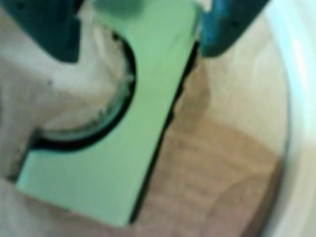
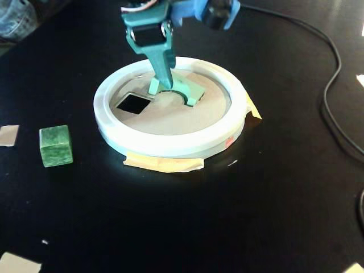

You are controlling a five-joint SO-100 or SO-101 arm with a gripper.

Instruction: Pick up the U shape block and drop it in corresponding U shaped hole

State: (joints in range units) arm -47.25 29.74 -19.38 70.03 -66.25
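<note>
Seating the pale green U-shaped block (image 2: 177, 90) in its cutout, at 12 o'clock on the white-rimmed round wooden board (image 2: 170, 145), is the current step. The teal gripper (image 2: 165, 83) straddles one leg, jaws narrow. Next: turn and shift over the board.

Teal end effector (image 2: 165, 84), blue motor housing (image 2: 219, 11)

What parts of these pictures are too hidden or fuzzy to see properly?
- U-shaped hole: in the fixed view the tool and U block cover it.
- Tool above its tips: cut off by the wrist view's top edge.
- Board surface: blurred in the wrist view.
</note>
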